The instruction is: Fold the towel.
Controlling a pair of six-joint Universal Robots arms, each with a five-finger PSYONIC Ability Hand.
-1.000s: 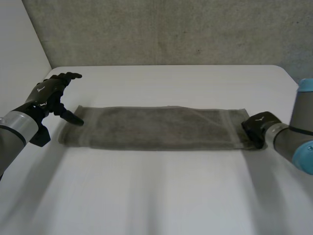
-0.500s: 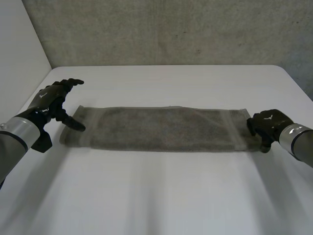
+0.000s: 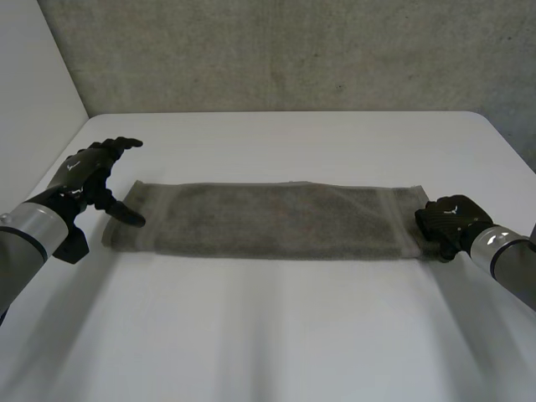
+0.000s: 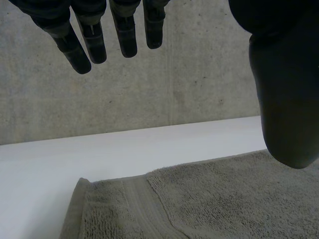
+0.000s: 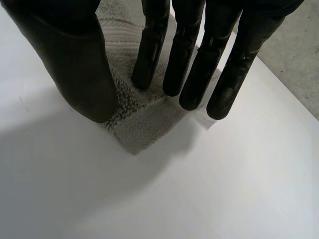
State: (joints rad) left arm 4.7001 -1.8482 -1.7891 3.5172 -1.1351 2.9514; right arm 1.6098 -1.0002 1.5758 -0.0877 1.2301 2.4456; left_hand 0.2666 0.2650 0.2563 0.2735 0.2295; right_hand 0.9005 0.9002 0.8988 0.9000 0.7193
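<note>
Flat towel (image 3: 268,219), left hand (image 3: 85,171) fingers spread, right hand (image 3: 449,218) fingers curled at corner

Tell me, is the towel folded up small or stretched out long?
Stretched out long: the towel lies flat across the table, its two short ends far apart.

White table (image 3: 276,335), grey concrete wall (image 3: 276,50)
</note>
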